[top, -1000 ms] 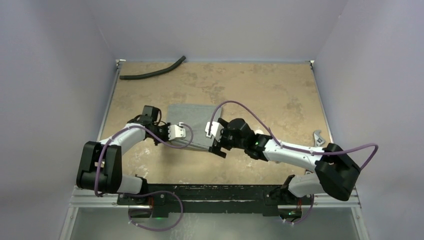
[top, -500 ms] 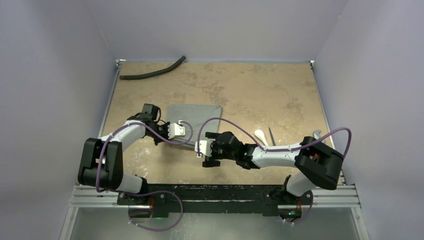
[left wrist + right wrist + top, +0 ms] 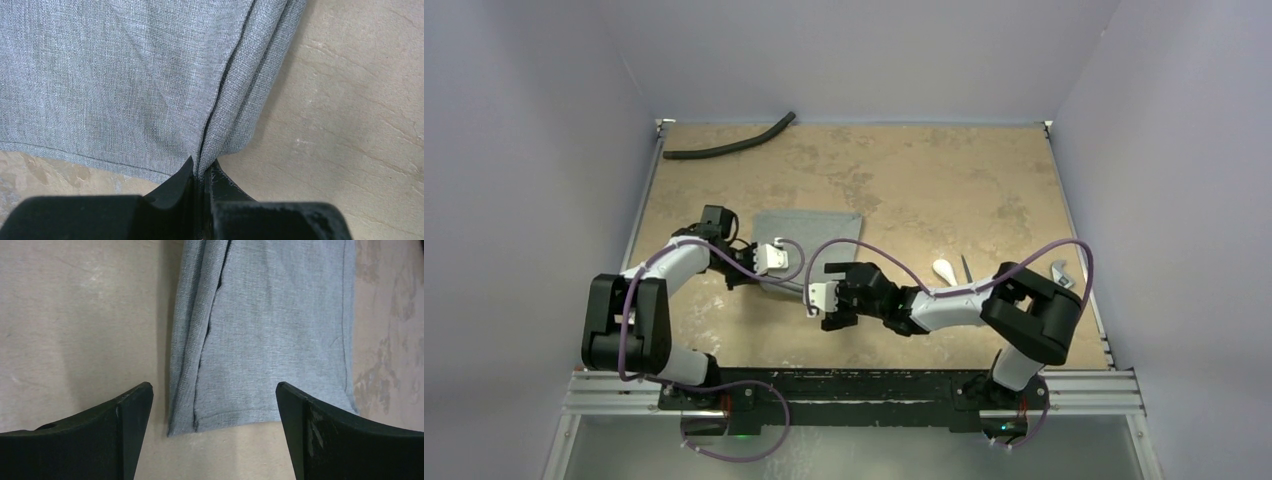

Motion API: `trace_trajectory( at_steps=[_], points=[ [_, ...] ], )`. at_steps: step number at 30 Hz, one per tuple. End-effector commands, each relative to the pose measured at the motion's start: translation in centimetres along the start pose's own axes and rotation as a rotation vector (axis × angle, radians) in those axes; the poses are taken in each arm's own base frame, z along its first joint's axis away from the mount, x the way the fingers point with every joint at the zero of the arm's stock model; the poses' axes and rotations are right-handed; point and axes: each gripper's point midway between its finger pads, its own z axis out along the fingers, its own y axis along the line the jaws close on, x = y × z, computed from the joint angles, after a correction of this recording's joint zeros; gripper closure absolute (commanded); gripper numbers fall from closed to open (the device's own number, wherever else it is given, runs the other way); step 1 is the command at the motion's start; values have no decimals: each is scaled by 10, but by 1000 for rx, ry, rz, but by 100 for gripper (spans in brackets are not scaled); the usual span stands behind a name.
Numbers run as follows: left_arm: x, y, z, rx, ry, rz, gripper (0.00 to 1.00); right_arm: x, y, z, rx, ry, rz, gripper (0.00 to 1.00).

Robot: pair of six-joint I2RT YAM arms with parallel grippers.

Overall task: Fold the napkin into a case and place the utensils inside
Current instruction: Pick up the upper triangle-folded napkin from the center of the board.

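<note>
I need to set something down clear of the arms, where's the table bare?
Bare: the far stretch of tan table, from the black curved hose to the right edge, beyond the grey cloth napkin. Crowded: near middle, where the left gripper pinches it and the right gripper hangs open, plus the small white spoon, thin dark stick and metal wrench.

Soft, even light — sharp frames, faint shadows

The left gripper [image 3: 202,182] pinches the near corner of the grey napkin [image 3: 125,85], its dark jaws pressed together on several bunched layers. The cloth spreads away to the far left, and mottled tan table [image 3: 350,125] lies to the right.
</note>
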Motion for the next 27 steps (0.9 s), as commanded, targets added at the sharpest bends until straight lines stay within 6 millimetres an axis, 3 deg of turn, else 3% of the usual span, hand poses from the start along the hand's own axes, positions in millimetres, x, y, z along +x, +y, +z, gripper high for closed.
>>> trace_trajectory(
  at_steps=[1, 12, 21, 27],
  points=[
    [-10, 4, -6, 41, -48, 1, 100, 4, -11, 7, 69, 38, -53, 4],
    [-12, 6, -12, 69, -88, -14, 100, 3, -12, 14, 100, 31, -74, 11],
    [-10, 15, -15, 36, -81, -5, 100, 8, -1, 27, 31, 74, -35, 33],
    [-12, 27, -22, 7, -87, -8, 100, 13, 3, 31, -2, 128, -2, 32]
  ],
)
